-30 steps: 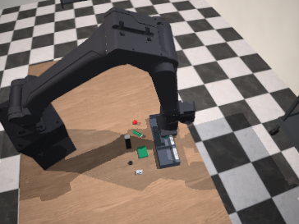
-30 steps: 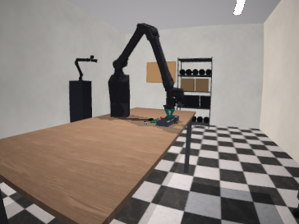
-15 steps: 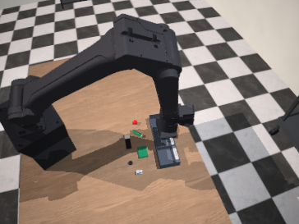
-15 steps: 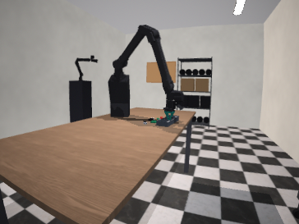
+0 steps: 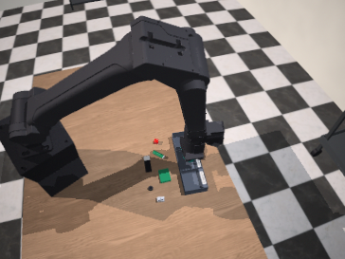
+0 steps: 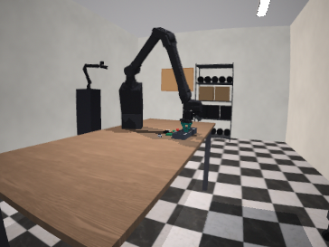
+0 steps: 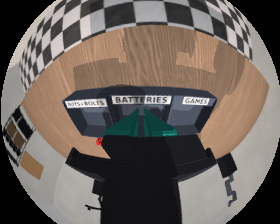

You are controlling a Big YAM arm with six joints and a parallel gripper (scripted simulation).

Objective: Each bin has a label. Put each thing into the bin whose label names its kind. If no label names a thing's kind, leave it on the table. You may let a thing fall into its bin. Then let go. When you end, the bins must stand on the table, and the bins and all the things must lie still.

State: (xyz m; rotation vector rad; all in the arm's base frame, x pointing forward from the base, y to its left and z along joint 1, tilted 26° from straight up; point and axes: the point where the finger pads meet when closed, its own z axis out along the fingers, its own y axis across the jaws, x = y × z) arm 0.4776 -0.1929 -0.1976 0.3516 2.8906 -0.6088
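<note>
A long grey bin (image 5: 190, 168) lies at the table's right edge. It has three compartments, labelled NUTS/BOLTS (image 7: 86, 103), BATTERIES (image 7: 141, 100) and GAMES (image 7: 196, 101). My gripper (image 5: 192, 162) hangs just above the middle, BATTERIES compartment. Its green fingers (image 7: 145, 117) meet at a point and I see nothing between them. Loose on the table to the left of the bin lie a small red piece (image 5: 155, 141), a green cylinder (image 5: 158, 155), a black box (image 5: 148, 164), a green block (image 5: 164, 175), a small black piece (image 5: 150, 189) and a small white piece (image 5: 160, 199).
Nothing lies in the bin's near compartment. The arm's base (image 5: 43, 153) stands at the table's left. The table's right edge is just beyond the bin. A shelf (image 6: 214, 100) stands against the far wall.
</note>
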